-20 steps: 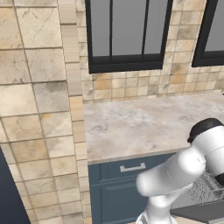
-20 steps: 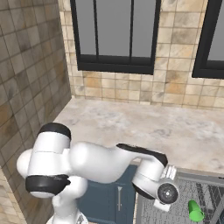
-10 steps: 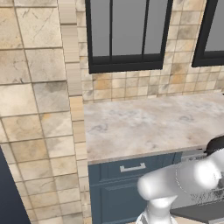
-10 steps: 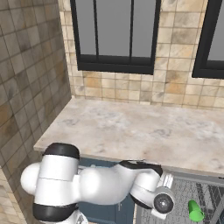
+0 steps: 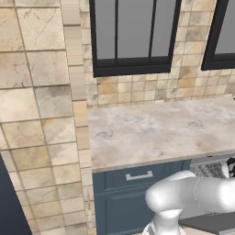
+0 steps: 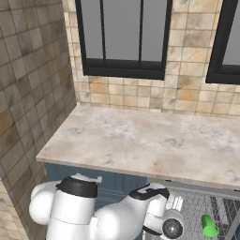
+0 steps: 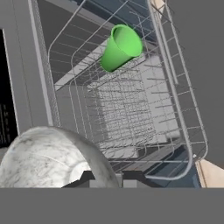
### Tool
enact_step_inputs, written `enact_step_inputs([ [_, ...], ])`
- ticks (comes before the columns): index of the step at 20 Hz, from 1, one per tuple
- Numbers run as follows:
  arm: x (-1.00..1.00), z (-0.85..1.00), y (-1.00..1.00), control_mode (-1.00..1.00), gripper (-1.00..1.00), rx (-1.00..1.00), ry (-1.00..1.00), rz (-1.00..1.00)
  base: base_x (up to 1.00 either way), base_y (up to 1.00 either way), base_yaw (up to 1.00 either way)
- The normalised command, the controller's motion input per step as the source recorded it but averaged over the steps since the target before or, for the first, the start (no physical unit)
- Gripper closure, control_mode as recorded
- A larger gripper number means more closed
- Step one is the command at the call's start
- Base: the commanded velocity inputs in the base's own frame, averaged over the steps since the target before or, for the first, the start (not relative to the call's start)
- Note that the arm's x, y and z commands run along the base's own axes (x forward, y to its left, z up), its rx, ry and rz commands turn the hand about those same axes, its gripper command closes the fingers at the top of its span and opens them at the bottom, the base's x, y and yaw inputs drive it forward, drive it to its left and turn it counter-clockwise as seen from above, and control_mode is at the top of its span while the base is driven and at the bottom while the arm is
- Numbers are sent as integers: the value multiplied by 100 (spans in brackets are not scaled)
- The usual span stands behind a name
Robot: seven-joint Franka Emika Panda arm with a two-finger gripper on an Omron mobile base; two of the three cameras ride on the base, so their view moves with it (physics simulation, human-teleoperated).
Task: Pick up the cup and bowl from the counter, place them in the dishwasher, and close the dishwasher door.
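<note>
Close against the pincer (image 7: 107, 181), at its near side, sits a pale grey marbled bowl (image 7: 48, 159), rounded and glossy; the jaws stand narrow, apparently pinching its rim. Beyond it, a bright green cup (image 7: 120, 47) lies tilted in the far part of the wire rack (image 7: 175, 109) of the dishwasher (image 6: 220, 206).

Green cup (image 7: 120, 47) lying tilted in the dishwasher's wire rack (image 7: 131, 109), pale marbled bowl (image 7: 48, 159) close to camera

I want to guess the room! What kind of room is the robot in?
A kitchen, most likely: a stone counter on blue cabinets, tan wall tiles, and a dishwasher rack holding a green cup.
</note>
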Motion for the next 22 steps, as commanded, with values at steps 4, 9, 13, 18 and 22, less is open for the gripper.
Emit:
enact_step_inputs([
  [4,0,-28,-2,-100,100,0,-1,0,0,0,0],
  [9,0,-12,-13,-100,100,0,-2,0,0,0,0],
  [13,0,-16,-12,-100,100,0,0,0,0,0,0],
  [18,0,-31,-7,-100,100,0,0,0,0,0,0],
  [22,4,-22,-6,-100,100,0,0,0,0,0,0],
])
